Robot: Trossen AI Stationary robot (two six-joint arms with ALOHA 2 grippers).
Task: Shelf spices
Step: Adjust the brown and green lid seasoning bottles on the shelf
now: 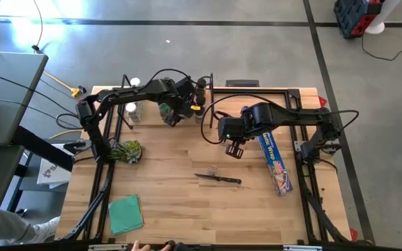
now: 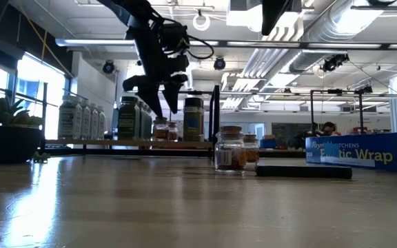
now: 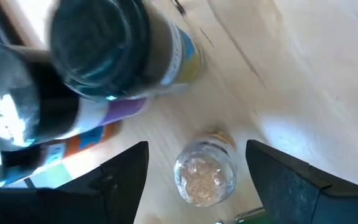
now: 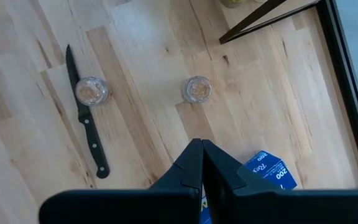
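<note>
Jaws of the left gripper [image 3: 197, 171] stand spread above the shelf [image 2: 116, 143] at the back left of the bench [image 1: 187, 209], with nothing between them; the left wrist view shows a small clear jar [image 3: 205, 174] standing upright between the two dark fingers [image 3: 120, 180] without touching either. Just beside it on the shelf stand larger spices: a black-capped jar [image 3: 101, 46] and others with coloured labels. In the low view a row of white-capped jars [image 2: 81, 118] fills the shelf's left part, darker jars [image 2: 131, 118] sit toward its middle, and the left gripper [image 2: 160, 86] hangs over the small jars [image 2: 161, 129] there.

Further right, jaws of the right gripper [image 4: 202, 163] are clenched on nothing, held over the bench's middle. Below it two clear jars [image 4: 91, 91] [image 4: 197, 89] stand on the bench, one touching or just beside a dark-handled knife [image 4: 86, 124], the other apart. A blue wrap box [image 1: 276, 162] lies on the right of the bench.
</note>
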